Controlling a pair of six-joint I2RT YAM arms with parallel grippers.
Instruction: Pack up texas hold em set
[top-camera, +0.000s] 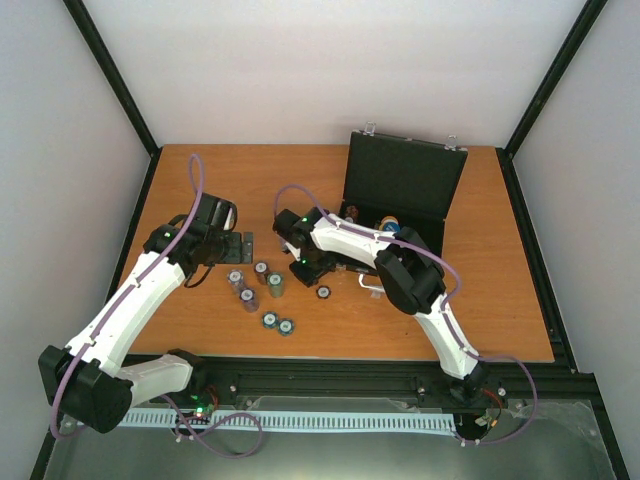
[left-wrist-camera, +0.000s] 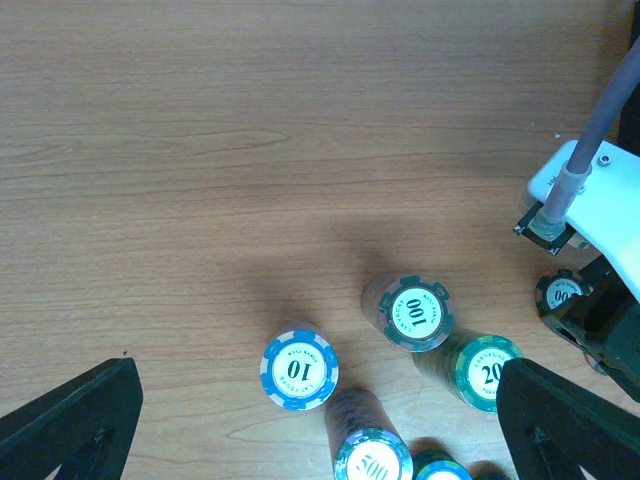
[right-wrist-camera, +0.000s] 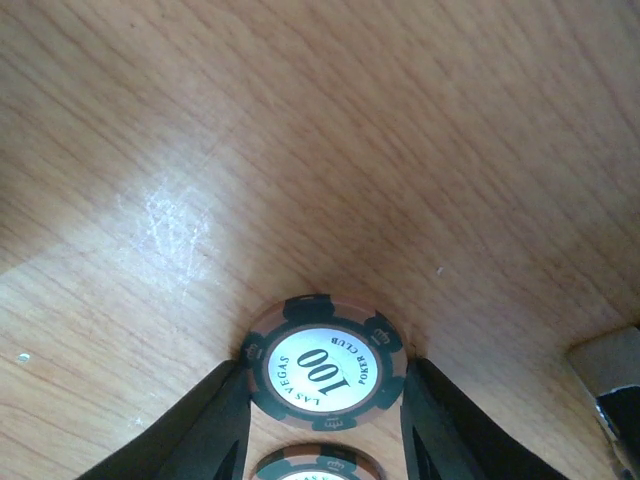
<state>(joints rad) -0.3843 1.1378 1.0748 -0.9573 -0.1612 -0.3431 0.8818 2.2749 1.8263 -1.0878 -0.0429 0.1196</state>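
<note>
The black case (top-camera: 400, 185) of the texas hold em set stands open at the back right, with a blue disc (top-camera: 390, 226) inside it. Stacks of poker chips (top-camera: 262, 290) stand on the table left of the case. My right gripper (right-wrist-camera: 325, 368) is closing on a brown 100 chip stack (right-wrist-camera: 325, 345), one finger against each side. Another brown chip (right-wrist-camera: 318, 465) lies just in front of it. My left gripper (left-wrist-camera: 320, 425) hangs open above a blue 10 stack (left-wrist-camera: 298, 369), a 100 stack (left-wrist-camera: 415, 312), a green 20 stack (left-wrist-camera: 485, 372) and a 500 stack (left-wrist-camera: 372, 460).
A single chip (top-camera: 323, 292) lies by the case's silver handle (top-camera: 370, 285). In the left wrist view the right arm's white link and grey cable (left-wrist-camera: 585, 170) stand close by at the right. Black frame rails (top-camera: 535, 250) border the wooden table (top-camera: 500, 320).
</note>
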